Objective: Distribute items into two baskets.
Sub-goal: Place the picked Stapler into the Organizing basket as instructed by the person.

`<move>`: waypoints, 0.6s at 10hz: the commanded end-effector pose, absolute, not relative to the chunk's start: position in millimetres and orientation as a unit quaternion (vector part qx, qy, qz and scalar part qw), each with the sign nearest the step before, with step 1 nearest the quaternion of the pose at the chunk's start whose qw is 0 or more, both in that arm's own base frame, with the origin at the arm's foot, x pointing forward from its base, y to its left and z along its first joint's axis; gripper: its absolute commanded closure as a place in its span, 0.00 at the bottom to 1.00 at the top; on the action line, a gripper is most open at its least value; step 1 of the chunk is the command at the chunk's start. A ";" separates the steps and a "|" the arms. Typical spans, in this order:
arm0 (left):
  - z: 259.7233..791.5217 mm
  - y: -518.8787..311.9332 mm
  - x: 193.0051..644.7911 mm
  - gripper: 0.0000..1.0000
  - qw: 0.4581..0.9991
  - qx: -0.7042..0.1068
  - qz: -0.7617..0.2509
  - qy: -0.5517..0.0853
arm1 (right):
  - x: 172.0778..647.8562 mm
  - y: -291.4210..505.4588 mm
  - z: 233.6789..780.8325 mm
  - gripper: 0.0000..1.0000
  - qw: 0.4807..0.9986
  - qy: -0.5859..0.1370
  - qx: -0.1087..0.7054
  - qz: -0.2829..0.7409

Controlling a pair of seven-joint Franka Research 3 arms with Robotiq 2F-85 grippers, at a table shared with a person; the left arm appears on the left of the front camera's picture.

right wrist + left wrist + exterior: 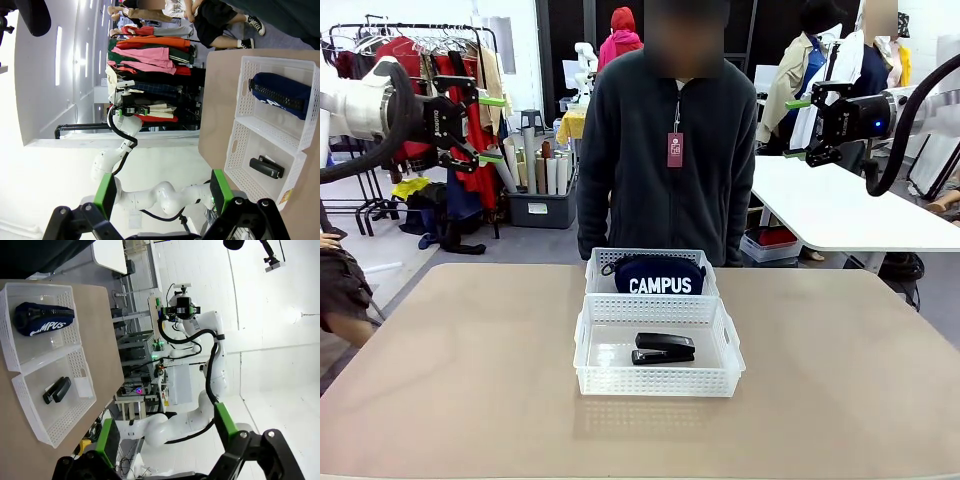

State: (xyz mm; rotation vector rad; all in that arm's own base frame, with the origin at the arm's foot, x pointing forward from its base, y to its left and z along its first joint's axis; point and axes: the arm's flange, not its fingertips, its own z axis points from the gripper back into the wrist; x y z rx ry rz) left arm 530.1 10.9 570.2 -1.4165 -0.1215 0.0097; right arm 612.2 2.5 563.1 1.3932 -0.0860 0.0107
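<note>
Two white lattice baskets sit end to end at the table's middle. The far basket (596, 270) holds the navy CAMPUS pouch (658, 278). In the near basket (655, 380) lies the black stapler (663, 348). My left gripper (491, 128) hangs open high at the upper left, far from both. My right gripper (796, 128) hangs open high at the upper right. The left wrist view has the open left gripper (167, 440) with the pouch (44, 319) and stapler (56, 390) far off. The right wrist view has the open right gripper (162, 195), the pouch (280, 95) and the stapler (266, 166).
A person in a dark fleece (670, 150) stands at the table's far edge, right behind the baskets. A white table (840, 205) stands at the back right, and a clothes rack (430, 60) and a grey bin of rolls (542, 205) at the back left.
</note>
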 end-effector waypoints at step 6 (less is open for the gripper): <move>572.9 11.4 529.4 0.00 0.757 -0.651 0.009 -0.055 | 611.4 3.2 566.4 0.00 0.766 -0.039 0.642 0.006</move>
